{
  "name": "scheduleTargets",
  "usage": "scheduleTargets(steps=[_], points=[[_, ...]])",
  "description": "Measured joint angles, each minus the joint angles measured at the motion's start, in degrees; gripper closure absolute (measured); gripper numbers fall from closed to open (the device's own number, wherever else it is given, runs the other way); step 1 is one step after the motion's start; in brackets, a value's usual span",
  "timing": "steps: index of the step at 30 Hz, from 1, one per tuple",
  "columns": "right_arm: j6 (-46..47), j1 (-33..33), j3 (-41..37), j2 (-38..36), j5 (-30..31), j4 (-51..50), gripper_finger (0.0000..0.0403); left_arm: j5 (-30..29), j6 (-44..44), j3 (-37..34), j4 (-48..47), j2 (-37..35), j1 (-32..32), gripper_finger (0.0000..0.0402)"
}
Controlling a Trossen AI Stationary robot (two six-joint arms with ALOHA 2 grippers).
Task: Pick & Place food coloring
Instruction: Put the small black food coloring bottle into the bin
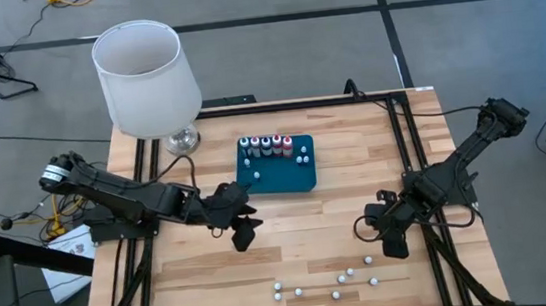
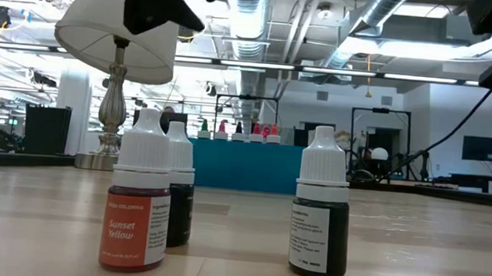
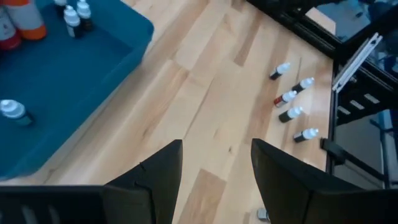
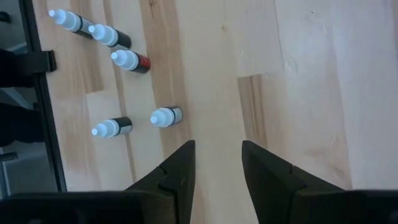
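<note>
The food coloring bottles (image 1: 331, 283) stand loose in a scatter at the lower middle of the high view, with a row more already in the teal tray (image 1: 277, 178) at centre. They look light, rigid plastic with smooth labelled bodies and ribbed white caps; tall and narrow, they would probably tip easily, so a hold low across the body seems safest.

The left gripper (image 1: 243, 233) hovers just below the tray's lower left corner, fingers spread and empty. The right gripper (image 1: 393, 242) hangs at lower right above the scatter, also parted with nothing between.

The pale wooden surface (image 1: 195, 281) sits in a black frame; a white-shaded lamp (image 1: 145, 80) stands at upper left. Beyond lies a grey floor and an open workshop with exposed ceiling ducts.
</note>
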Motion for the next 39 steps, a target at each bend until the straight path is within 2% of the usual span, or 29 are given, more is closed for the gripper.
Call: scheduleTargets(steps=[26, 33, 39], points=[[0.11, 0.13, 0.0, 0.0, -1.37, 4.02, 0.0282, 1.53, 1.39, -0.09, 1.99, 0.44, -0.13, 0.0219], [-4.48, 1.76, 0.0, 0.0, -2.1, 10.99, 0.0282, 4.44, 6.34, -0.09, 2.15, 0.44, -1.64, 0.022], [-9.22, 4.75, 0.0, 0.0, -1.76, 17.91, 0.0282, 4.07, 10.3, -0.09, 1.16, 0.44, -4.75, 0.022]])
